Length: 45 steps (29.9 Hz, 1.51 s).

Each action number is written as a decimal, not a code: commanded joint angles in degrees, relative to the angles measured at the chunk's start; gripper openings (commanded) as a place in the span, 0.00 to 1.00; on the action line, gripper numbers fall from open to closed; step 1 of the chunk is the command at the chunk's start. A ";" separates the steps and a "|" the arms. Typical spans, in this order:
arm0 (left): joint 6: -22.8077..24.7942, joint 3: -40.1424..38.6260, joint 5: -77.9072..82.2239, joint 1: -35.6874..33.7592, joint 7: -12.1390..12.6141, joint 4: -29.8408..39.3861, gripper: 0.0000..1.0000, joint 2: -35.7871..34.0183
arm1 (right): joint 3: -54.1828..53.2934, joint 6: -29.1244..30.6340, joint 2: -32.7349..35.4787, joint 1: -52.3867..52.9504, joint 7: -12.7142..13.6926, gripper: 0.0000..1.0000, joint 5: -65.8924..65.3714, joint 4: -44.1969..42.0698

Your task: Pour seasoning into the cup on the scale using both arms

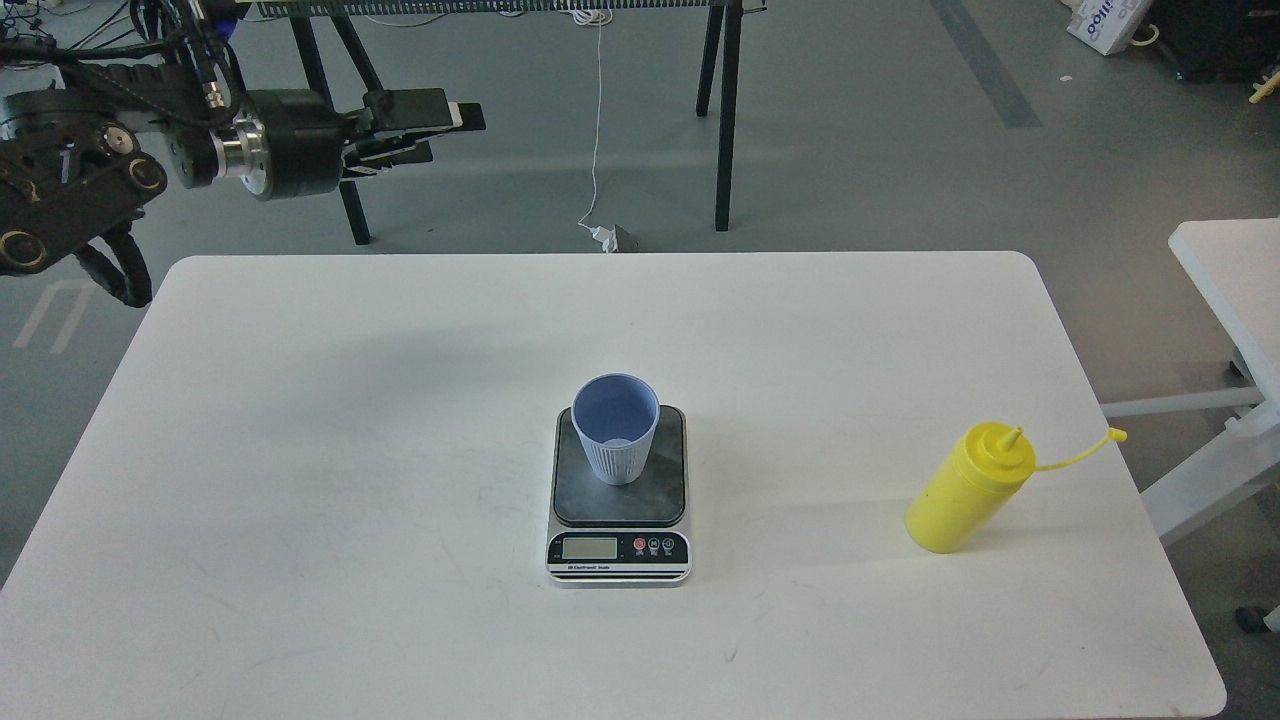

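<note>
The light blue-grey ribbed cup [615,440] stands upright on the dark plate of the scale [619,500] at the table's middle. The yellow seasoning bottle [965,490] stands at the right of the table, nozzle up, its cap strap trailing right. My left gripper [455,133] is raised at the upper left, beyond the table's far edge, pointing right and holding nothing. Its dark fingers are apart, but I cannot tell how wide their gap is. My right arm and gripper are out of view.
The white table [350,450] fills most of the view. A second white table [1235,270] stands at the right edge. Black trestle legs [725,110] and a white cable stand on the floor behind.
</note>
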<state>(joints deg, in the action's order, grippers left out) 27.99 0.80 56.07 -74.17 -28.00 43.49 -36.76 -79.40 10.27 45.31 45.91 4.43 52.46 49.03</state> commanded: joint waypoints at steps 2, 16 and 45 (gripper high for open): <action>0.01 0.08 0.01 1.66 0.00 -0.69 0.97 -1.29 | -6.02 3.69 0.13 -11.43 3.82 0.99 0.89 2.65; 0.01 -0.01 0.01 3.24 0.00 -0.69 0.97 -2.53 | -6.65 17.73 1.45 -42.64 13.59 0.99 0.27 12.49; 0.01 -0.19 0.01 7.19 0.00 -0.69 0.97 -2.70 | 14.36 17.73 -10.59 -64.81 13.41 1.00 -10.18 20.93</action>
<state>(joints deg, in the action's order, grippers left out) 28.00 0.61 56.10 -67.04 -28.00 42.80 -39.34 -65.20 28.00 35.36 -19.54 17.85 43.60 69.82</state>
